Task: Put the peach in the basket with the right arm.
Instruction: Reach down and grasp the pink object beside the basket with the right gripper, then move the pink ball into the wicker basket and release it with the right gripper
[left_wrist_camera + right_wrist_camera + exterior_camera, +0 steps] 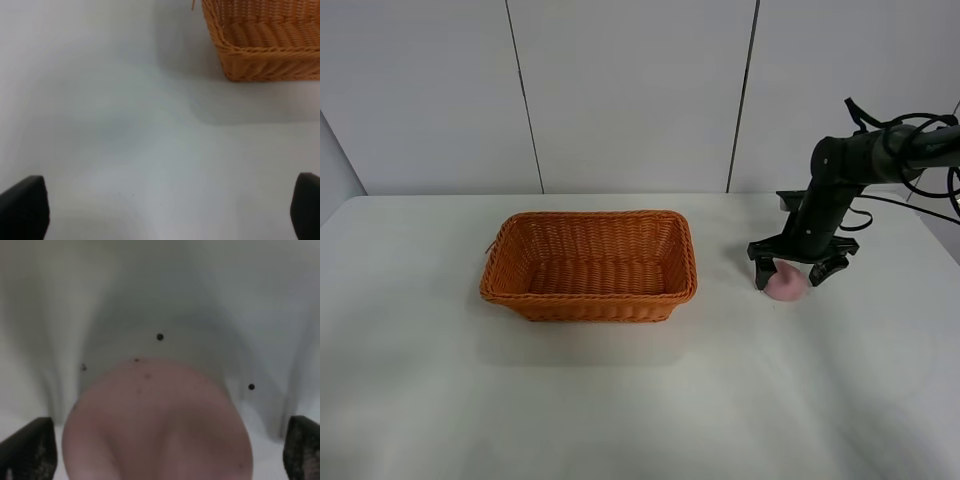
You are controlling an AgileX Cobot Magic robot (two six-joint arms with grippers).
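Observation:
The pale pink peach lies on the white table to the right of the orange-brown wicker basket. My right gripper hangs over it, open, one finger on each side of the fruit. The right wrist view is filled by the peach, blurred and very close, with the black fingertips wide apart at both edges. My left gripper is open over bare table, with a corner of the basket in its view; the left arm does not show in the high view.
The black right arm with its cables reaches in from the right edge. White wall panels stand behind the table. The basket has nothing in it.

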